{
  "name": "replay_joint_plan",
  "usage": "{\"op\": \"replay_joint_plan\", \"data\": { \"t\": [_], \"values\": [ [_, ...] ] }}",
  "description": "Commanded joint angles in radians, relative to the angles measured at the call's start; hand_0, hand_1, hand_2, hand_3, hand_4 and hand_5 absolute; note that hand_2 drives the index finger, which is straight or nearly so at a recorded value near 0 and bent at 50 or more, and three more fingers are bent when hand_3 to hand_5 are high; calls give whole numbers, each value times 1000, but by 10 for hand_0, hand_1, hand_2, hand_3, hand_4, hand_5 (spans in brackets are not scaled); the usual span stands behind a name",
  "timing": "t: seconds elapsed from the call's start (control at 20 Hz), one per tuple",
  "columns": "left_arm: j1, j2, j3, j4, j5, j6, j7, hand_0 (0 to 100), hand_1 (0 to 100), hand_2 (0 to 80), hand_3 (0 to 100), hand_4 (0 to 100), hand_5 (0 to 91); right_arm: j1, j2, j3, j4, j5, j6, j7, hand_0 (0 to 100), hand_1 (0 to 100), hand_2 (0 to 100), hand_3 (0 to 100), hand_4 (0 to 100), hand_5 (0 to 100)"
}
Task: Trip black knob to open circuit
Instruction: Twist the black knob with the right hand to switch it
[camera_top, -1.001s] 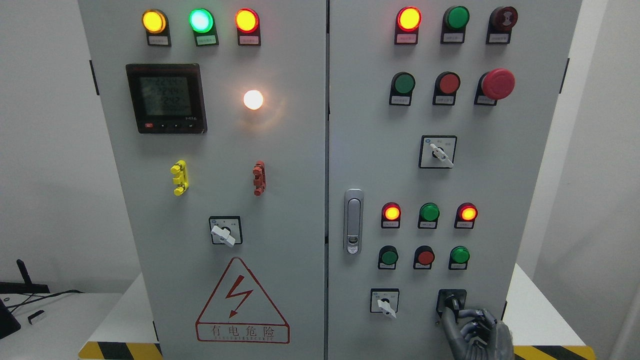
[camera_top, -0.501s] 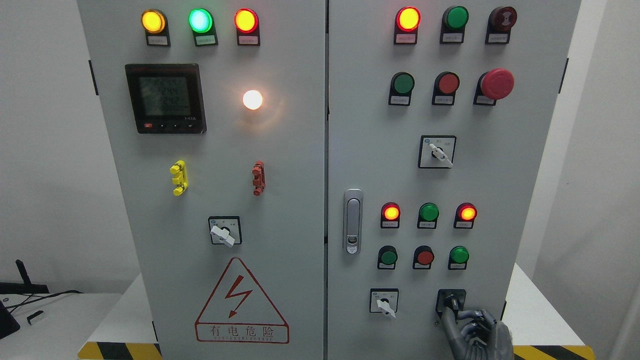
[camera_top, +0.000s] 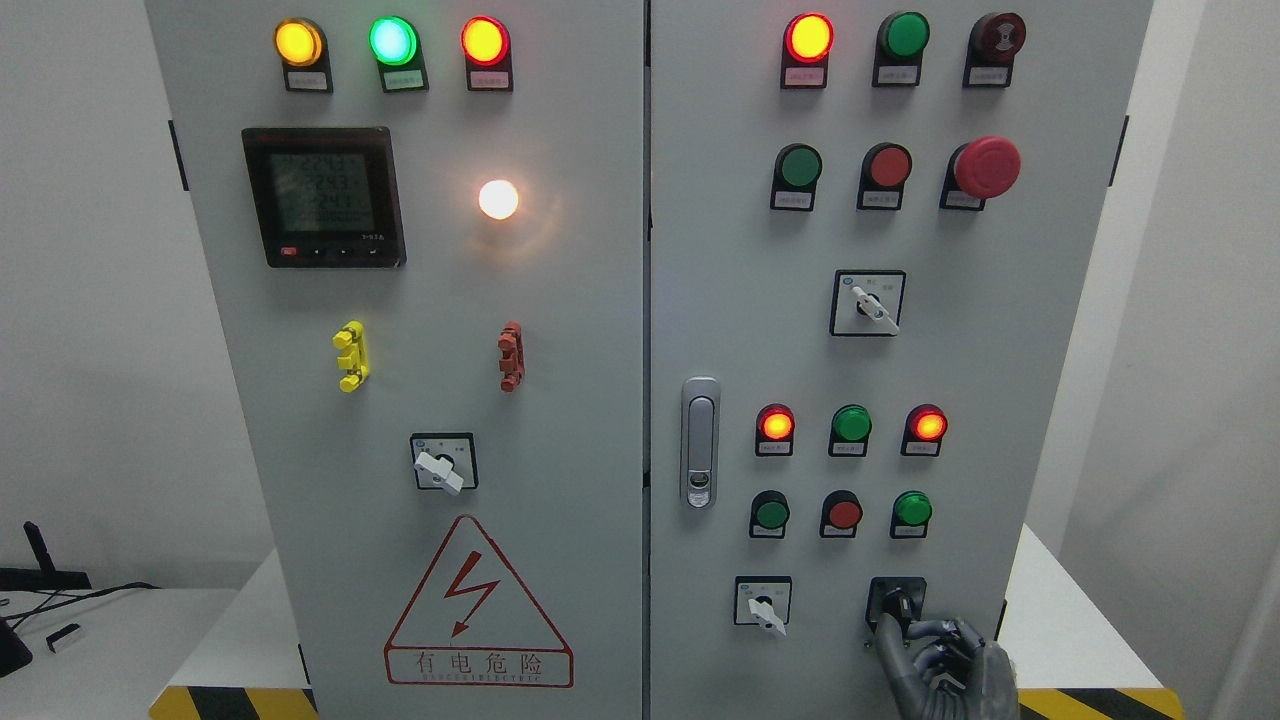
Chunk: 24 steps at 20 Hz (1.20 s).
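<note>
The black knob sits on a black square plate at the lower right of the grey cabinet's right door. My right hand reaches up from the bottom edge. Its dark thumb lies against the knob's left side and its curled fingers wrap in from the right, pinching the knob's lower end. The knob's handle points roughly straight up and down. My left arm does not show.
A white selector switch is left of the knob; red and green buttons and lit lamps are above it. The door latch is by the centre seam. Yellow-black tape marks the base edge.
The whole panel has slid a few pixels to the left in the picture. My right hand stays on the black knob, which shows no clear turn.
</note>
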Motion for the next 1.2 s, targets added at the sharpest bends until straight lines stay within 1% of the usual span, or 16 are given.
{"op": "replay_joint_plan", "data": {
  "t": [0.0,0.5,1.15],
  "values": [
    [0,1,0,1,-31,0,0,120,389,0,0,0,0,-3,3,17,-1,-1,-2,4,306,638,609,899,906,993],
    [0,1,0,1,-31,0,0,120,389,0,0,0,0,-3,5,28,1,-2,-2,7,306,627,600,901,907,994],
    [0,1,0,-1,-31,0,0,120,389,0,0,0,0,-6,5,23,7,-5,-3,8,309,622,588,904,909,994]
  ]
}}
